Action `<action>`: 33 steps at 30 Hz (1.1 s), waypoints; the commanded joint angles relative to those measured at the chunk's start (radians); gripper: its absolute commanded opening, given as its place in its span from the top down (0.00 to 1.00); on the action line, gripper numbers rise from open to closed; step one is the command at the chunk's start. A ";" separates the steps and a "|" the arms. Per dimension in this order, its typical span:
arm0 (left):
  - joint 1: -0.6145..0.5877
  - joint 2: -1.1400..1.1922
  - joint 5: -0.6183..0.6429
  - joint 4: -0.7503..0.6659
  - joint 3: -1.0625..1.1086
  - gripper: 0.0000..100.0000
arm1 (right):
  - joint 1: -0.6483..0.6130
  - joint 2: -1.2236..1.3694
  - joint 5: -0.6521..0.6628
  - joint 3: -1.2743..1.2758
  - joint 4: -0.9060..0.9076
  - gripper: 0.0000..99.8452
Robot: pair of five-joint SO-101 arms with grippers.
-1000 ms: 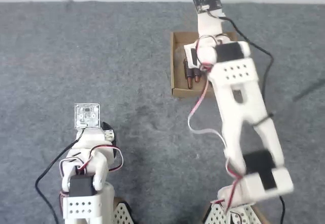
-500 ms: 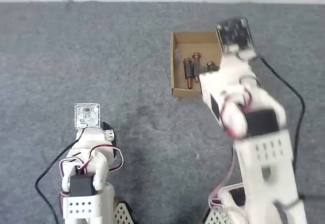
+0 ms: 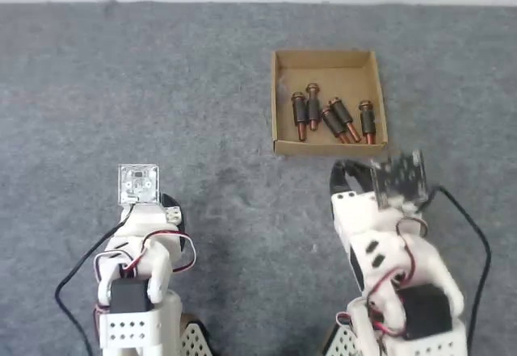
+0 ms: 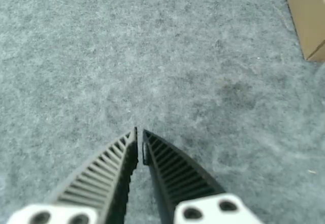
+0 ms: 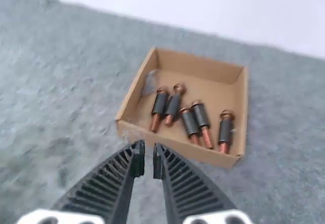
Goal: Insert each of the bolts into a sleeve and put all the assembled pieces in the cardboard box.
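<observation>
- You have grey carpet (image 3: pixel 161 90) spread under both arms.
- Your cardboard box (image 3: pixel 325 59) sits on the far side of the carpet, ahead of the right arm.
- Your right gripper (image 5: pixel 148 152) hangs just short of the box's near wall, fingers together and holding nothing.
- Your left gripper (image 4: pixel 139 132) hangs over the carpet, well apart from the box, fingers together and holding nothing.
- Your five sleeved bolts (image 3: pixel 334 120) lie side by side on the box floor.
</observation>
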 commanded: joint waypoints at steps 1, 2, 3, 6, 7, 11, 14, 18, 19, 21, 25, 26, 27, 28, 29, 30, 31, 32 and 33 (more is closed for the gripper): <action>-0.003 -0.021 -0.005 -0.018 -0.041 0.99 | 0.079 -0.082 0.049 0.110 -0.088 0.99; -0.003 -0.021 -0.005 -0.018 -0.041 0.99 | 0.102 -0.087 0.068 0.157 -0.113 0.99; -0.003 -0.021 -0.005 -0.018 -0.041 0.99 | 0.125 -0.087 0.080 0.201 -0.140 0.99; -0.003 -0.021 -0.005 -0.018 -0.041 0.99 | 0.200 -0.096 0.077 0.325 -0.208 0.99; -0.003 -0.021 -0.005 -0.020 -0.041 0.99 | 0.216 -0.097 0.077 0.358 -0.217 0.99; -0.003 -0.021 -0.002 -0.026 -0.042 0.99 | 0.237 -0.097 0.066 0.456 -0.214 0.99; -0.002 -0.023 0.000 -0.003 -0.030 0.99 | 0.239 -0.097 -0.003 0.489 -0.176 0.99; -0.002 -0.023 -0.003 0.009 -0.021 0.99 | 0.236 -0.097 -0.081 0.499 -0.101 0.99; -0.002 -0.021 -0.003 0.009 -0.019 0.99 | 0.237 -0.097 -0.087 0.500 -0.081 0.99; -0.003 -0.021 -0.003 0.011 -0.018 0.99 | 0.234 -0.097 -0.086 0.503 -0.027 0.99; -0.003 -0.020 -0.003 0.011 -0.010 0.99 | 0.232 -0.097 -0.087 0.512 0.044 0.99; -0.003 -0.020 -0.003 0.021 -0.010 0.99 | 0.234 -0.097 -0.087 0.512 0.061 0.99; -0.003 -0.020 -0.005 0.044 -0.010 0.99 | 0.232 -0.097 -0.087 0.514 0.082 0.99; -0.003 -0.021 -0.005 0.058 -0.010 0.99 | 0.231 -0.097 -0.087 0.523 0.097 0.99; -0.003 -0.021 -0.005 0.060 -0.010 0.99 | 0.231 -0.097 -0.087 0.537 0.107 0.99; -0.006 -0.021 -0.005 0.064 -0.010 0.99 | 0.231 -0.097 -0.087 0.545 0.113 0.99; -0.008 -0.021 -0.005 0.068 -0.010 0.99 | 0.231 -0.097 -0.087 0.548 0.120 0.99; -0.008 -0.021 -0.005 0.080 -0.010 0.99 | 0.231 -0.097 -0.087 0.552 0.120 0.99; -0.009 -0.021 -0.005 0.100 -0.010 0.99 | 0.231 -0.097 -0.087 0.555 0.120 0.99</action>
